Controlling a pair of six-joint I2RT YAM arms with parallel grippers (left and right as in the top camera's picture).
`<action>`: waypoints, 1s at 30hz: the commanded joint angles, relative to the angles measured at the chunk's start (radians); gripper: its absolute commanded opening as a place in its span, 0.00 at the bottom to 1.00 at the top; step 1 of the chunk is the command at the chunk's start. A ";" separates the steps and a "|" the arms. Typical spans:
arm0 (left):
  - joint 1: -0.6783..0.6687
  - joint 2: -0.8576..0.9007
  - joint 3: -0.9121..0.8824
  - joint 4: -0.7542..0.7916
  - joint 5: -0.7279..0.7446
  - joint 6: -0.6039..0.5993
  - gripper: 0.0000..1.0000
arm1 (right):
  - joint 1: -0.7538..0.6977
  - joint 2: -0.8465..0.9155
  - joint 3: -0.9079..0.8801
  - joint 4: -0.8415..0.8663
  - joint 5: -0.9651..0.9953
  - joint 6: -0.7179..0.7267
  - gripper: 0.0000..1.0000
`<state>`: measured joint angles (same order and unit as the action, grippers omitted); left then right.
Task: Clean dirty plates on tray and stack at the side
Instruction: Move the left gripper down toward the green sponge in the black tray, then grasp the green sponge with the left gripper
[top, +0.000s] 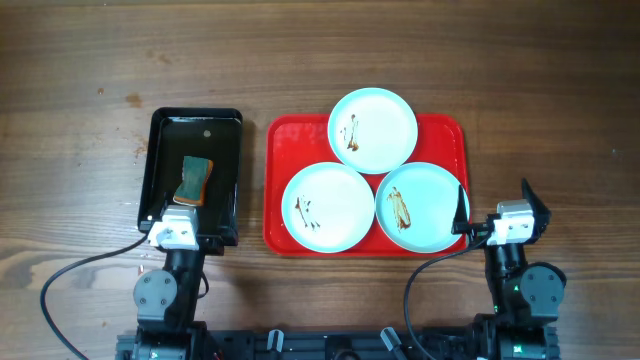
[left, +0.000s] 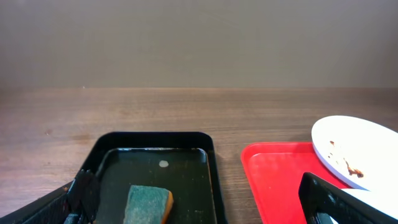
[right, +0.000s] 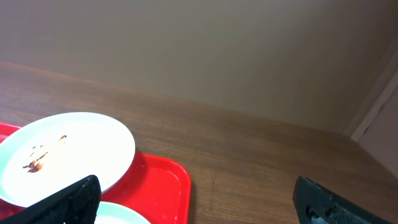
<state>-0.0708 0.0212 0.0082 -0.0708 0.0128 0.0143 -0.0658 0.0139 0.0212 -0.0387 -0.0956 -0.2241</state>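
Observation:
Three mint-white plates lie on the red tray: one at the back, one front left, one front right. Each has brown sauce smears. My left gripper is open and empty over the near end of a black pan, just short of a green-and-orange sponge. My right gripper is open and empty at the tray's right front corner, beside the front right plate. The left wrist view shows the sponge, the tray and a plate. The right wrist view shows the back plate and the tray corner.
The black pan stands left of the tray, with a narrow strip of wood table between them. Bare wood table lies behind the tray and to its right.

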 joint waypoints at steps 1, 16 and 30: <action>-0.006 0.071 0.013 -0.029 0.025 -0.083 1.00 | 0.003 0.004 0.003 0.003 0.014 0.016 1.00; -0.006 1.068 0.939 -0.802 0.146 -0.023 1.00 | 0.003 0.004 0.003 0.003 0.014 0.016 1.00; -0.006 1.183 0.938 -0.699 0.109 -0.132 1.00 | 0.003 0.004 0.003 0.003 0.014 0.016 1.00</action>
<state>-0.0723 1.2018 0.9325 -0.7959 0.1806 -0.0769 -0.0658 0.0223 0.0212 -0.0406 -0.0948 -0.2241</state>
